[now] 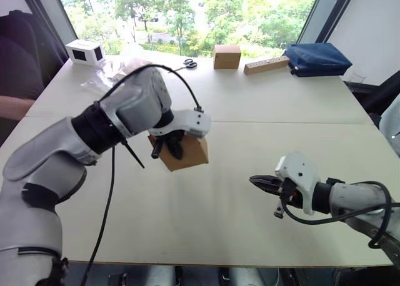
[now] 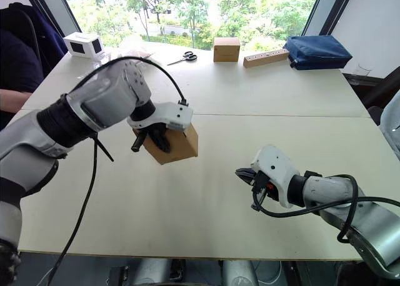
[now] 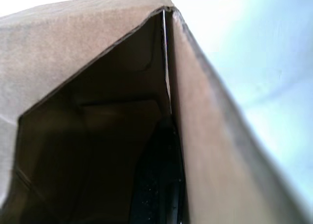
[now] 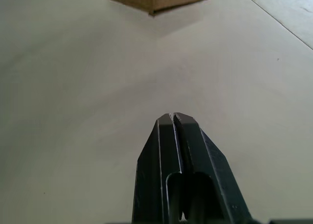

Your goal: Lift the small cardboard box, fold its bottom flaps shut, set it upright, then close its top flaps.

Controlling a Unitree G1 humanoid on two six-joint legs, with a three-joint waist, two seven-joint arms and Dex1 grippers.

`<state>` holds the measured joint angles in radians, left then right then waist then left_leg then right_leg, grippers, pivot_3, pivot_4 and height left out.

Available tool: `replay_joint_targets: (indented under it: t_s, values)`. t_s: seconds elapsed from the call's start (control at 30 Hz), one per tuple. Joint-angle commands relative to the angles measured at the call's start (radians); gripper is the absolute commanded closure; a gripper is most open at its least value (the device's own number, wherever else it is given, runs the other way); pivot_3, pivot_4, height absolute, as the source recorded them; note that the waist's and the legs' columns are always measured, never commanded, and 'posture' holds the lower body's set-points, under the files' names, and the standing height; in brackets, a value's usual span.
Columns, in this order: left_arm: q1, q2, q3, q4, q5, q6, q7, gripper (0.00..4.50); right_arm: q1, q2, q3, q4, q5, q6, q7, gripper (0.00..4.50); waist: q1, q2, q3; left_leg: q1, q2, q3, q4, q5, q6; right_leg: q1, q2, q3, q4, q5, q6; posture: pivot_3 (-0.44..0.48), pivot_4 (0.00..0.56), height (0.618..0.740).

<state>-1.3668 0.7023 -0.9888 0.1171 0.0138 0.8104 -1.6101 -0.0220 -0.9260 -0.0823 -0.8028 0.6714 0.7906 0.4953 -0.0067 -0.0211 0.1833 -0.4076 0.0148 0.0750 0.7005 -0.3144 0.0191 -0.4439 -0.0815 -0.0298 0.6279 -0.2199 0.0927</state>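
Your left tool [image 1: 167,145] grips one wall of the small cardboard box [image 1: 187,153], holding it tilted above the tabletop [image 1: 250,136]. Your right tool [image 4: 174,117] hovers fully closed and empty, near right of the box.

Office: long table [image 1: 262,111], big windows [image 1: 187,11]

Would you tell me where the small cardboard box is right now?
In the left eye view, the small cardboard box is left of centre, held tilted above the table by the left gripper.
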Motion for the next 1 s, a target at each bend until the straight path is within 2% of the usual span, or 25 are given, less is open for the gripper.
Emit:
replay_joint_targets:
  t_s: [0.03,0.27,0.37,0.57,0.8,0.87,1.0]
  values:
    - [0.001,-0.018,0.012,0.001,0.063,-0.119,0.004,4.50,-0.023,0.042,0.009,-0.025,-0.033,-0.015,-0.040,4.49,0.003,0.000,0.000,0.000,0.000,0.000,0.000,0.000,0.000,0.000,0.000,0.000,0.000,0.000,0.000,0.000,0.150,0.740]
    - [0.005,0.001,-0.029,-0.058,0.031,-0.078,-0.004,4.50,-0.035,0.081,0.024,-0.023,-0.064,0.011,-0.063,4.49,0.019,0.000,0.000,0.000,0.000,0.000,0.000,0.000,0.000,0.000,-0.001,0.000,0.000,0.000,0.000,0.000,0.150,0.740]
    - [-0.010,-0.024,-0.028,-0.059,0.023,-0.022,-0.004,3.78,-0.051,0.091,0.037,-0.003,-0.084,0.009,-0.053,4.50,0.020,0.000,0.000,0.000,-0.001,0.000,0.001,0.000,0.000,0.000,-0.001,0.000,0.001,0.000,0.000,0.000,0.150,0.740]
    - [-0.072,-0.037,-0.028,-0.084,-0.064,0.099,-0.004,1.41,-0.073,0.093,0.041,0.031,-0.106,0.001,-0.024,4.50,0.019,0.000,0.000,0.000,-0.001,0.000,0.001,0.000,0.000,0.000,0.000,0.000,0.001,0.000,0.000,0.000,0.150,0.740]
    - [-0.174,-0.083,0.018,-0.004,-0.151,0.203,-0.004,1.41,-0.083,0.087,0.031,0.060,-0.114,-0.010,0.033,4.50,0.020,0.000,0.000,0.000,-0.001,0.000,0.001,0.000,0.000,0.000,0.000,0.000,0.001,0.000,0.000,0.000,0.150,0.740]
    - [-0.189,-0.056,0.038,0.012,-0.184,0.176,-0.004,1.41,-0.109,0.085,0.031,0.078,-0.110,-0.010,0.053,4.50,0.017,0.000,0.000,0.000,-0.001,0.000,0.001,0.000,0.000,0.000,0.000,0.000,0.001,0.000,0.000,0.000,0.150,0.740]
    - [-0.209,-0.050,0.151,0.098,-0.279,0.172,-0.004,1.41,-0.151,0.135,-0.015,0.123,-0.063,-0.022,0.071,4.50,0.014,0.001,0.000,0.001,0.000,0.000,0.001,0.000,0.000,0.000,0.000,0.000,0.002,0.000,0.000,0.000,0.150,0.740]
